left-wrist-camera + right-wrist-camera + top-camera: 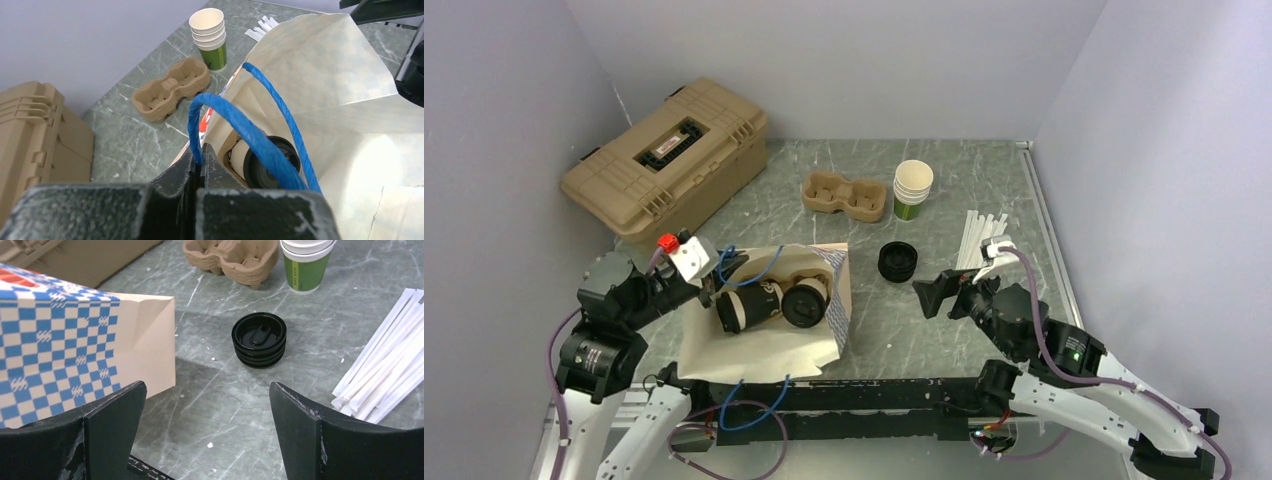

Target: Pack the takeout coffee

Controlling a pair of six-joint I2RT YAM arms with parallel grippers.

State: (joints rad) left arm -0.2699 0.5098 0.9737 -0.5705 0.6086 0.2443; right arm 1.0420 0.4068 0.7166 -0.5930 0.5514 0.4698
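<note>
- Takeout coffee (749, 305) lies inside the bag (764, 352), centre-left of frame.
- Left gripper (201, 156) jaws clamp the blue handle (235, 117); raise it slowly to avoid tipping.
- Right gripper (207, 390) jaws stand apart, empty.

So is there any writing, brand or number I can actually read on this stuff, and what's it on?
Nothing here can be read clearly.
Label on the tan case: too small to read.
Pale print down the green bottom cup of the cup stack: too blurred to read.
Red print on the blue-checked paper bag: cut off at the frame edge, unreadable.
</note>
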